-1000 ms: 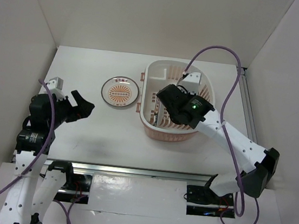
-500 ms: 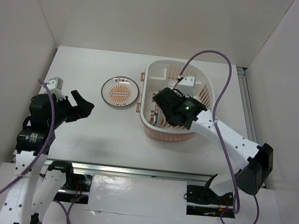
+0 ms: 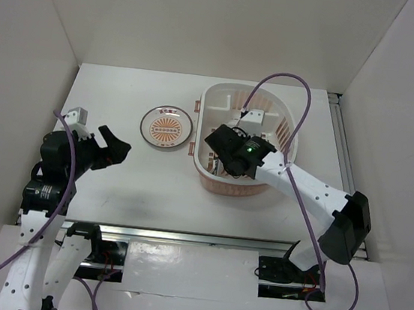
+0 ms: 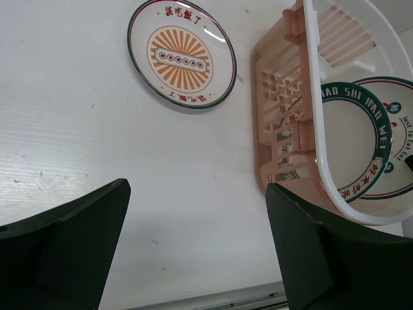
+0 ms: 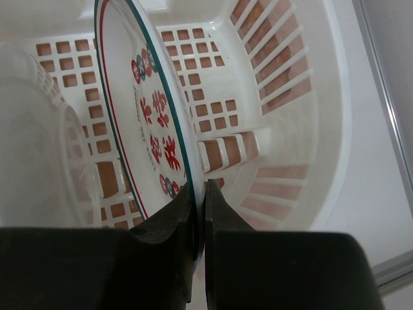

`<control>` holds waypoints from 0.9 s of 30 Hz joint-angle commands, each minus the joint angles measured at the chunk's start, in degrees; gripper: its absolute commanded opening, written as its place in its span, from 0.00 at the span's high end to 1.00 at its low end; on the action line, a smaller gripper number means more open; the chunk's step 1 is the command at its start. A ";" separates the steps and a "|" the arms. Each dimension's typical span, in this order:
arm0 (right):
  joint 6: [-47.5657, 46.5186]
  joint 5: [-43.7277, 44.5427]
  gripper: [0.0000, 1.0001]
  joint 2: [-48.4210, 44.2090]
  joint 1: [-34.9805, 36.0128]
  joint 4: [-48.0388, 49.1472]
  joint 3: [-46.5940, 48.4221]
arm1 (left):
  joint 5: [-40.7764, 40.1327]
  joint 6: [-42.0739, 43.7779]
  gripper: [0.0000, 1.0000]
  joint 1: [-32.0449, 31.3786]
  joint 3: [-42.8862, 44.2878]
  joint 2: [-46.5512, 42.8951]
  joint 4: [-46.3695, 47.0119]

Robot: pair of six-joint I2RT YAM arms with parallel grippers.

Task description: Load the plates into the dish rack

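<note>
The plate with the orange sunburst centre (image 3: 166, 128) lies flat on the table left of the dish rack (image 3: 234, 90); it also shows in the left wrist view (image 4: 182, 55). My right gripper (image 5: 199, 194) is down inside the rack (image 5: 284, 77), shut on the rim of the plate with red characters (image 5: 148, 110), which it holds upright on edge. The green-lettered plate (image 4: 352, 142) stands upright in the rack (image 4: 316, 97), in front of the red-character plate (image 4: 397, 148). My left gripper (image 4: 197, 219) is open and empty, above bare table near the left edge (image 3: 113, 149).
The white table (image 3: 150, 186) is walled at the back and both sides. A metal rail (image 3: 182, 235) runs along the near edge. The right arm's purple cable (image 3: 276, 84) loops over the rack.
My right gripper has shifted left inside the rack with the red-character plate still in it. The left arm and the sunburst plate have not moved.
</note>
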 commanded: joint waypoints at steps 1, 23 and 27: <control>3.97 3.44 1.00 0.03 0.98 2.81 0.33 | -0.20 0.75 0.00 -0.29 0.00 -0.71 1.07; 14.17 4.24 0.91 2.75 4.32 -3.87 -1.07 | -0.20 0.75 0.00 -0.81 0.00 -1.23 1.07; 14.17 3.71 0.89 2.75 4.32 -2.64 -1.60 | -0.20 0.75 0.00 -0.81 0.00 -1.23 1.07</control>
